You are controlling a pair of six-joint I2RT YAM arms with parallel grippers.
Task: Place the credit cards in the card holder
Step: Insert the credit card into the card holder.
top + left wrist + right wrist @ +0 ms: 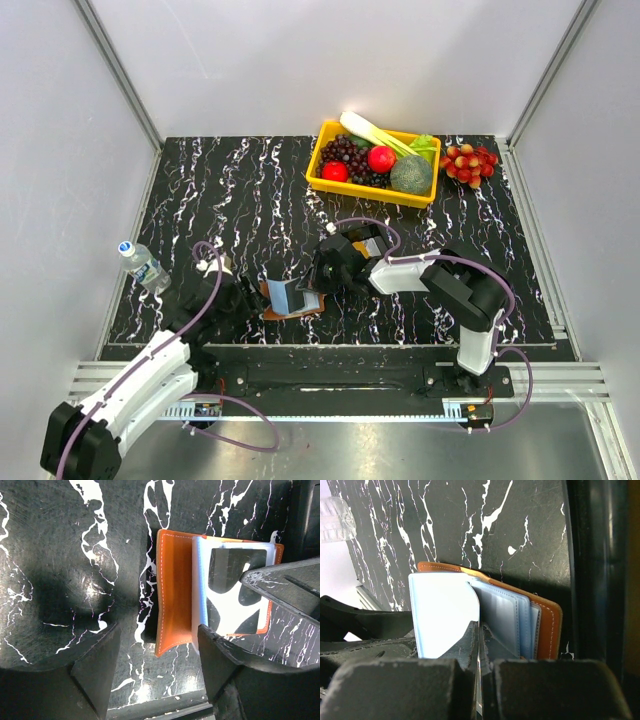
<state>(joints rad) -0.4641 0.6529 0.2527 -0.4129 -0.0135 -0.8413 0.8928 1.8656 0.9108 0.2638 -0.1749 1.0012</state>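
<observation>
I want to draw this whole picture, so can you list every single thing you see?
card holder: one, brown, open, front of mat
pale blue sheet: one, standing in holder; card or sleeve, unclear
bottle: one, clear, left edge of mat
bin: one, yellow, back of mat
fruit and vegetables: several, mixed colours, in bin
grapes: one bunch, red, right of bin
mat: one, black with white veins
left fingers: open, left of holder
right fingers: shut on sheet

Two grippers are showing: left gripper [157, 665], right gripper [480, 645]. One card holder [175, 595] is lying on the surface [230, 190]. One bottle [143, 263] is standing there. One bin [365, 191] is holding two red fruits [381, 158], one broccoli [411, 174], one leek [370, 133] and one dark grape bunch [345, 152]. One red grape bunch [470, 163] is lying outside it.
</observation>
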